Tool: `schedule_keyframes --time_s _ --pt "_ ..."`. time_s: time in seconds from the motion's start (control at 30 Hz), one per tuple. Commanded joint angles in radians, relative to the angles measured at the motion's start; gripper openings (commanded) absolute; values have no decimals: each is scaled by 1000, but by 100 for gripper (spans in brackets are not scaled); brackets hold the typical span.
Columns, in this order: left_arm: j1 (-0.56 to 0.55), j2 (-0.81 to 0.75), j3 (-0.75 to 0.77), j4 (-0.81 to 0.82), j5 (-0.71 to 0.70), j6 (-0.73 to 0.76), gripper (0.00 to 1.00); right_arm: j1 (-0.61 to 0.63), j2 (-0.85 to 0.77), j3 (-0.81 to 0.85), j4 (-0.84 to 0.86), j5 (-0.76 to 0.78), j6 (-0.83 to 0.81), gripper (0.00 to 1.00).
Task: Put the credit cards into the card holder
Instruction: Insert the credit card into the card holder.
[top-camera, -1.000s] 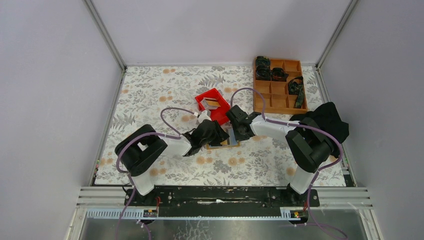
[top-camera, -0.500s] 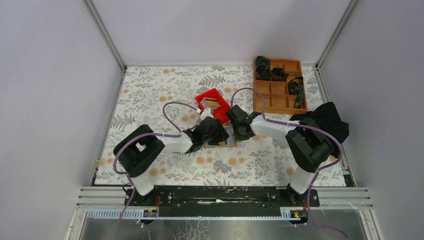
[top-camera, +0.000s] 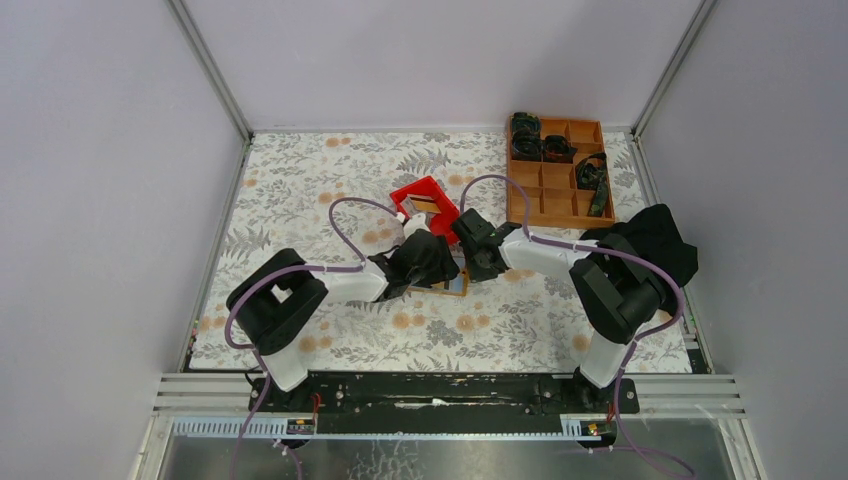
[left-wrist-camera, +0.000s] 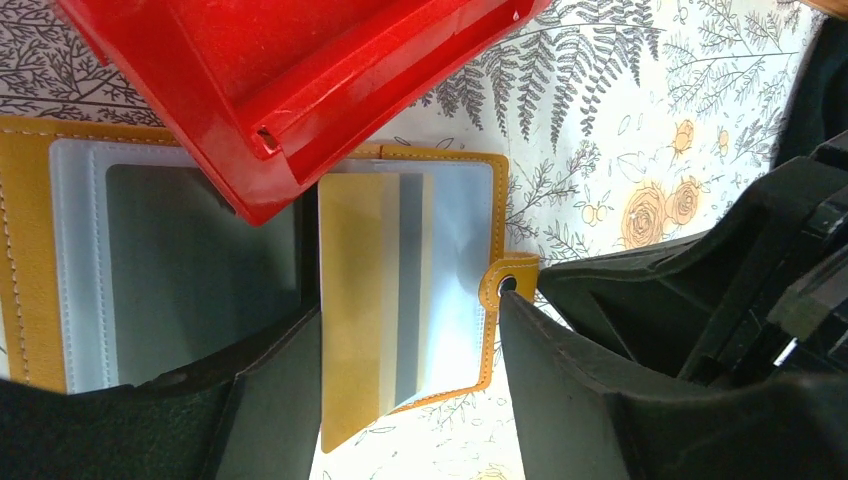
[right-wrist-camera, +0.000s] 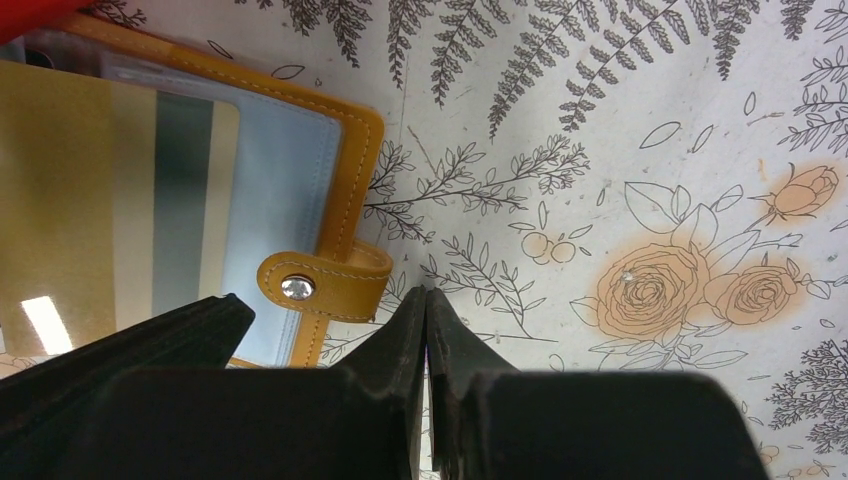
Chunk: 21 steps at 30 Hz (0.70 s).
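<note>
The left gripper (left-wrist-camera: 408, 318) has opened wider over the card holder (left-wrist-camera: 455, 250).

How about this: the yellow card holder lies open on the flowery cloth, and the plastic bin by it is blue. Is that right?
Not quite. The plastic bin is red, not blue, as the left wrist view shows. The rest holds: the yellow card holder lies open on the flowery cloth, with the bin by it.
</note>
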Motion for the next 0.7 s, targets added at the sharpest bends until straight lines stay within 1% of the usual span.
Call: schedule_keyframes --time_s 0.0,0.27,0.43,0.67 --pt "4 12 -15 -176 -71 39 68 4 34 -2 -7 -52 10 8" --pt "4 14 -9 -184 -81 21 69 3 -15 -31 -7 -49 22 8" --pt "-3 47 -9 -184 -71 2 69 6 -48 -54 6 -80 39 8" --pt "-38 100 39 -255 -115 3 69 15 -75 -71 20 -102 55 8"
